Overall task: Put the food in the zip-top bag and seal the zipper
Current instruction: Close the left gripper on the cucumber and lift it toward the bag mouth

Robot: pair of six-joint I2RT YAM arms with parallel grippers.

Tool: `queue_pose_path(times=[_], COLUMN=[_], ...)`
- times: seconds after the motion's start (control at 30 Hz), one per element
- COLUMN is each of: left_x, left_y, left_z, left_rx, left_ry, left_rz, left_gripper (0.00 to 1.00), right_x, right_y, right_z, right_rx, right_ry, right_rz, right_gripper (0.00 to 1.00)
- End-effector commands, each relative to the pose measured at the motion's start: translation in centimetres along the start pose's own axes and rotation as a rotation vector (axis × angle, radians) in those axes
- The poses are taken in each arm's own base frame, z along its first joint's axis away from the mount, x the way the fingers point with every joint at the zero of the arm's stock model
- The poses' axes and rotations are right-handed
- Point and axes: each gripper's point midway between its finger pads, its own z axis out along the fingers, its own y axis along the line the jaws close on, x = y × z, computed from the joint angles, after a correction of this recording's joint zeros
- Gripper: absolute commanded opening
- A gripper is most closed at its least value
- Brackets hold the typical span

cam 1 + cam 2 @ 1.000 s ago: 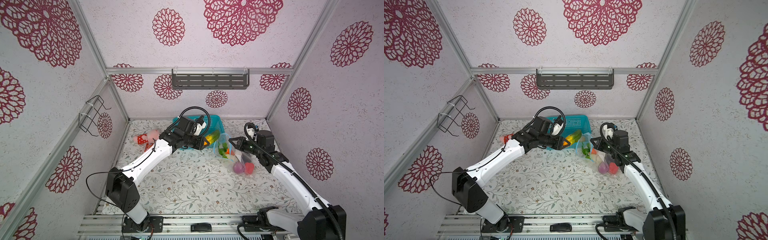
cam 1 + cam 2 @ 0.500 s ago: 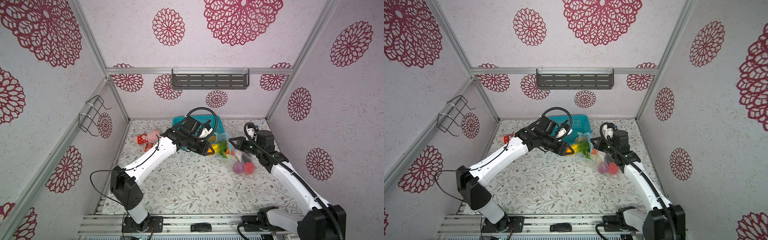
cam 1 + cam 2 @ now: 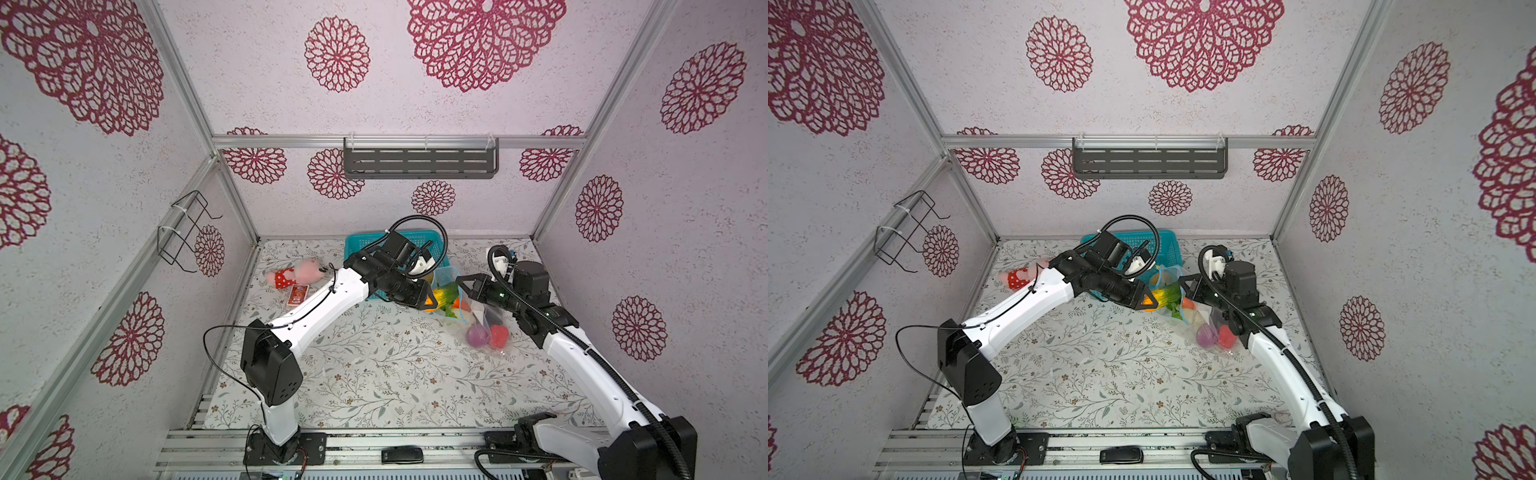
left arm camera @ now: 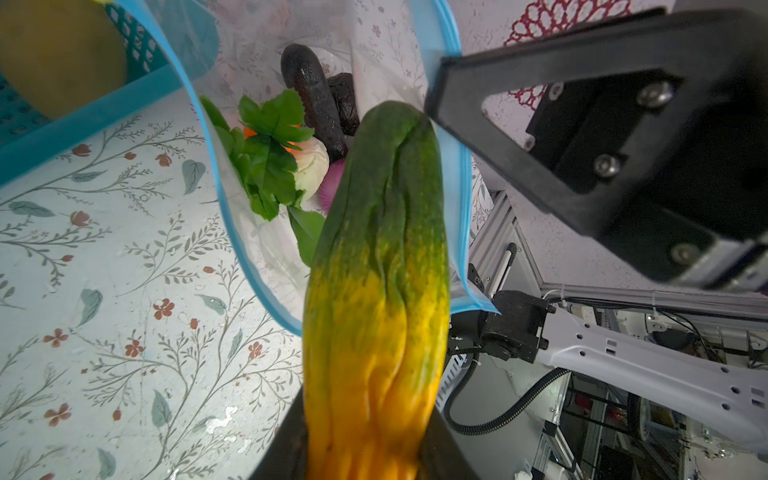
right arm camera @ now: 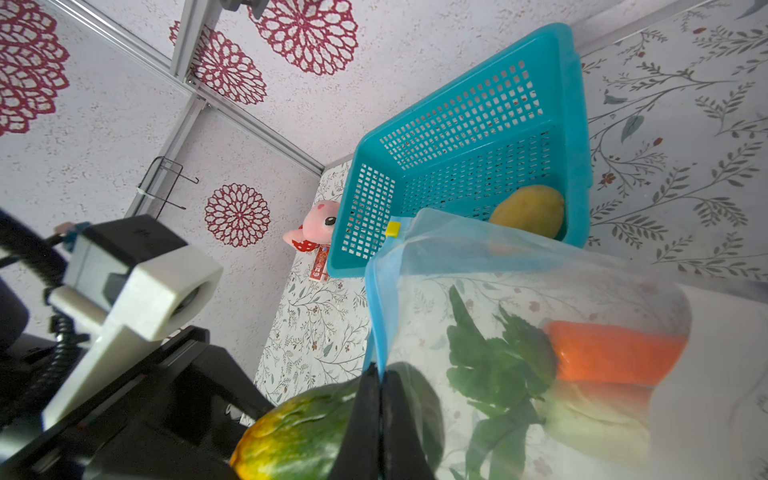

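Left pincer (image 3: 428,300): grasping green-yellow toy vegetable (image 4: 378,270), tip at zip-top bag (image 5: 540,299) mouth. Right pincer (image 5: 380,395): clenched on bag rim at zipper (image 5: 376,299).

Thin clear plastic film made up the zip-top bag (image 5: 582,286), crinkly and glossy; its zipper (image 5: 380,311) was a smooth light-blue plastic strip. The green-yellow toy vegetable (image 4: 382,257) looked matt, ridged, rubbery plastic. The eggplant (image 4: 311,91) was dark, fine-grained, slight sheen. The leaves (image 4: 270,158) looked thin and matt, cloth or plastic unclear. The carrot (image 5: 611,353) and potato (image 5: 528,210) were smooth matt plastic. The basket (image 5: 465,124) was teal moulded plastic mesh, semi-glossy. The plush toy (image 3: 295,274) was soft cloth. The bench (image 3: 395,365) had a printed floral sheet with faint sheen. The right end effector (image 5: 379,382) had matt black plastic fingers (image 4: 498,147) with bare metal screws (image 4: 654,92). The walls (image 3: 257,62) were rough-textured, the frame rails (image 3: 415,141) brushed metal.
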Motion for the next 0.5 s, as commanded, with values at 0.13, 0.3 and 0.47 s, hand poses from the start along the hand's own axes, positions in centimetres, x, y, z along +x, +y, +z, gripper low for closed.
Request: queue_pose_path(times=[0.13, 0.3, 0.47], left_x=[-1.6, -2.0, -2.2], left_y=[-0.8, -0.7, -0.6], left_z=[0.6, 1.5, 2.1], left_rx=[0.013, 0.01, 0.007], left_ry=[-0.03, -0.019, -0.004], left_rz=[0.021, 0.017, 0.014], left_gripper=[0.2, 0.2, 0.21], right_x=[-1.4, -1.3, -1.5], right_y=[3.4, 3.9, 4.2], right_z=[-1.3, -1.5, -1.9], right_rx=[-0.086, -0.094, -0.095], right_ry=[-0.05, -0.055, -0.065], right_rz=[-0.069, -0.075, -0.082], right_gripper=[0.0, 0.0, 0.0])
